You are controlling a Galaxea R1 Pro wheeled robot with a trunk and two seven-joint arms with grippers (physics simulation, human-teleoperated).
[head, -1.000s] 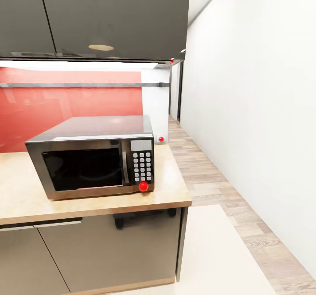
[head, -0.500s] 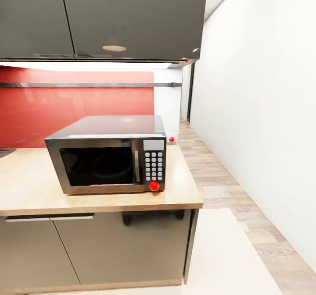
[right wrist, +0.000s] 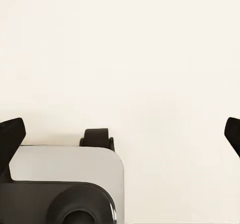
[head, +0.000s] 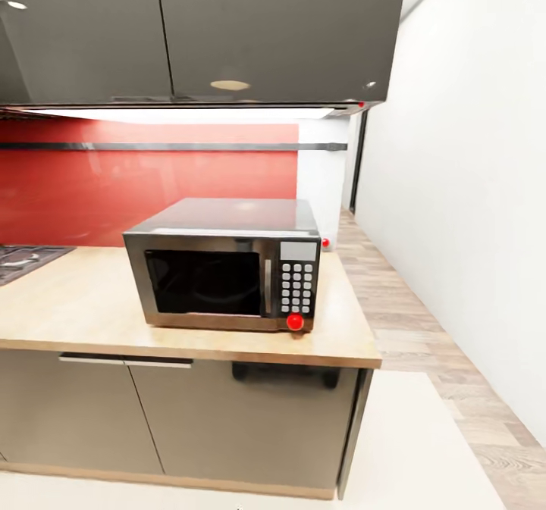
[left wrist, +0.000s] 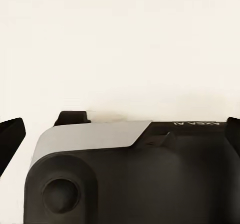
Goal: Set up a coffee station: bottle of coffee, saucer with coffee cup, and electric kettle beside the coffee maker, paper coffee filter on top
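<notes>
None of the things I am to carry is before me. What I see of the task is the kitchen countertop (head: 91, 305), the beige slab across the middle left of the head view, and the kitchen shelf (head: 174, 146), a thin dark strip across the red back panel (head: 114, 192) in the upper left. No jar stands on the stretch of shelf I can see.

A microwave (head: 227, 271) sits at frame centre, near the counter's right end; a hob corner (head: 23, 256) shows at the left edge.

When I reach the bottle of coffee, I judge it stiff, smooth, breakable and fairly light, so I would take it around the squarish body below the lid.

My left gripper (left wrist: 120, 134) and right gripper (right wrist: 120, 134) each show dark fingertips at opposite frame edges, spread wide, empty, over pale floor.
</notes>
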